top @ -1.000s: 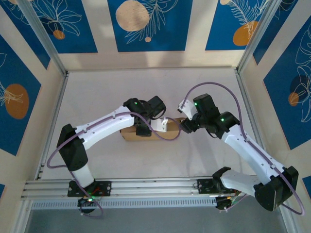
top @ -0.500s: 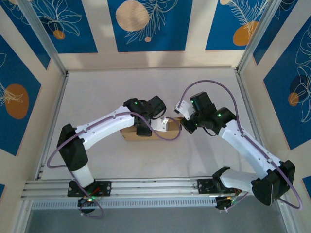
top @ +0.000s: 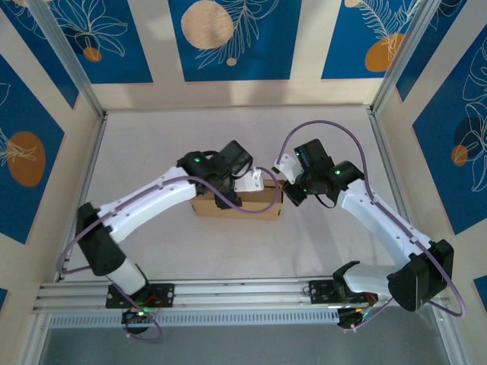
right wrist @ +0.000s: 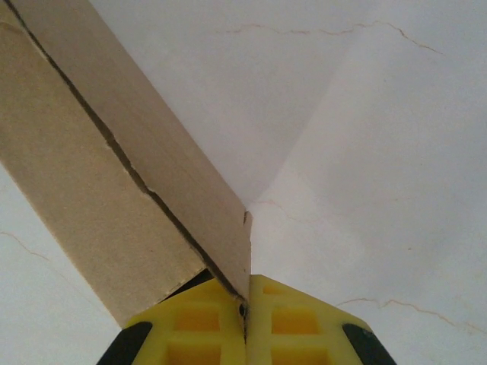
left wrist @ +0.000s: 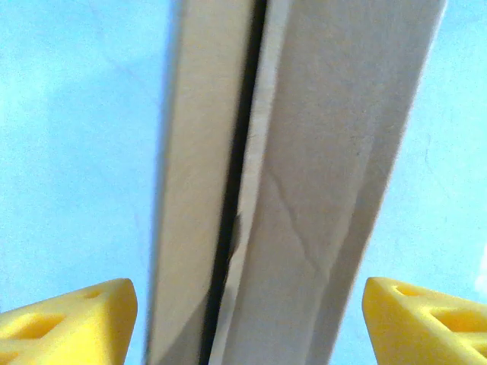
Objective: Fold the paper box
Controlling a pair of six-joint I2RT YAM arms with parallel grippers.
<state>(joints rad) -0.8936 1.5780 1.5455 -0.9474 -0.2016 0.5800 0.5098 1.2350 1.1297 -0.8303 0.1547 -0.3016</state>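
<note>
- One pale worktop (top: 228, 137) carries everything.
- One brown paper box (top: 205, 205) lies near the middle of the worktop, under both wrists.
- Left end effector (left wrist: 243, 304) stands wide; its yellow fingers (left wrist: 68, 319) are on either side of the box's cardboard panels and do not touch them.
- Right end effector (right wrist: 245, 304) is closed tight and pinches a thin cardboard corner at the right end of the box.

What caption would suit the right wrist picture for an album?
Right gripper, jaws shut, pinching a corner of the brown paper box above the table.
</note>
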